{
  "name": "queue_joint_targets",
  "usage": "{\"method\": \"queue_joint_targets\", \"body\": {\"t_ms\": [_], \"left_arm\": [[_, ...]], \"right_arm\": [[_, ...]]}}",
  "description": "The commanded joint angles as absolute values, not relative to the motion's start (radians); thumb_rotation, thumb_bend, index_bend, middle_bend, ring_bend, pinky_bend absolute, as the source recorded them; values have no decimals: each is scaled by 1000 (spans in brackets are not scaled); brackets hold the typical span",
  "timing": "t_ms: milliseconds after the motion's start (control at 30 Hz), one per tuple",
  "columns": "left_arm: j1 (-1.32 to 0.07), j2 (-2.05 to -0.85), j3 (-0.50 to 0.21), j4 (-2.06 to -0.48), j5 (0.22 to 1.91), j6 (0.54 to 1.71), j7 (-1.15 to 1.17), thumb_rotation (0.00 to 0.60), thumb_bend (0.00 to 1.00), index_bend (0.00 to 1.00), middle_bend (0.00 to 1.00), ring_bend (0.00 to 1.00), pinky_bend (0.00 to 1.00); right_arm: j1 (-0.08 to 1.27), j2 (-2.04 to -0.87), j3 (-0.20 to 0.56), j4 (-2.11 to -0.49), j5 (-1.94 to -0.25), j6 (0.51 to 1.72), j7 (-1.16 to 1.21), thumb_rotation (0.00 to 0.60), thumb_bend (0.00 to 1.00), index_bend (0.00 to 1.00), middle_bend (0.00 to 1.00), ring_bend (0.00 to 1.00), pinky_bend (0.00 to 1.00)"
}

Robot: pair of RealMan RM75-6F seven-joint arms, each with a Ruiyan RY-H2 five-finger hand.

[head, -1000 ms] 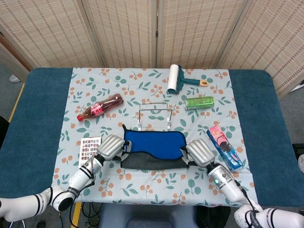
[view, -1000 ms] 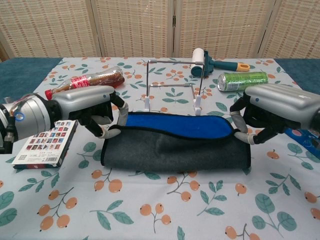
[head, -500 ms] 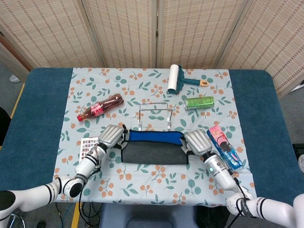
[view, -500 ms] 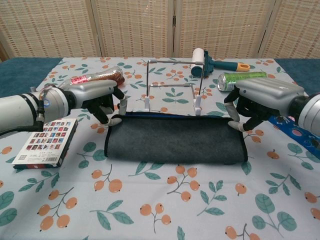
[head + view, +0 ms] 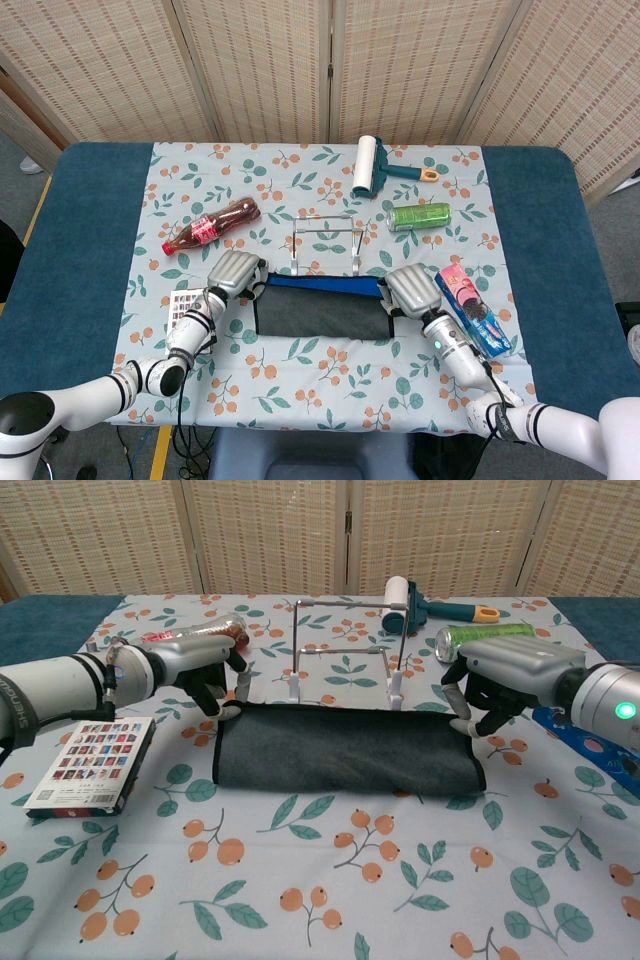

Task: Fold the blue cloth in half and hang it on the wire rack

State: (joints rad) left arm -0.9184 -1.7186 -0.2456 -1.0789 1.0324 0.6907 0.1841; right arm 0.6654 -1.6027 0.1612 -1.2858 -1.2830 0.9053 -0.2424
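Table [image 5: 90,230]: a flowered covering over blue, with everything laid out on it.
Blue cloth [image 5: 345,755]: lies flat just in front of the wire rack, now doubled over. A second ago a broad blue band still showed along the far side; now only a thin blue edge peeks out from above, and from the front the grey underside covers it all. The fold looks finished to me.
Left hand [image 5: 205,670]: at the cloth's far left corner, fingers curled down and pinching that corner.
Right hand [image 5: 490,685]: at the far right corner, fingertips pinching the doubled edge. Both hands have carried the near edge over to the far one.
Wire rack [image 5: 345,645]: upright, bare, right behind the cloth.
What's left: lifting the folded cloth and draping it over the top bar.
Small things: soda bottle [image 5: 212,226], green can [image 5: 419,215], lint roller [image 5: 368,165], book [image 5: 88,763].
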Motion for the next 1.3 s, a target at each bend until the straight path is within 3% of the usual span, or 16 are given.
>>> {"method": "queue_joint_targets", "body": {"t_ms": [33, 533, 700, 967, 1300], "left_arm": [[-930, -1730, -250, -1056, 1009, 683, 198, 600, 430, 610, 997, 855, 946], [-957, -1757, -248, -1009, 946, 704, 276, 600, 419, 524, 976, 840, 946], [-953, -1772, -247, -998, 943, 748, 304, 600, 322, 473, 964, 826, 946], [-942, -1774, -247, -1015, 927, 798, 354, 600, 205, 385, 951, 814, 946], [-906, -1740, -239, -1105, 944, 863, 373, 600, 119, 265, 874, 729, 946]], "right_arm": [[677, -1613, 166, -1265, -1275, 897, -245, 600, 495, 677, 931, 870, 972], [709, -1642, 167, -1199, -1249, 868, -241, 600, 492, 677, 931, 870, 972], [715, -1651, 173, -1184, -1232, 865, -245, 600, 371, 642, 931, 870, 972], [724, -1662, 182, -1169, -1209, 862, -250, 600, 139, 457, 927, 870, 972], [703, -1615, 175, -1233, -1236, 915, -234, 600, 83, 399, 910, 866, 972]]}}
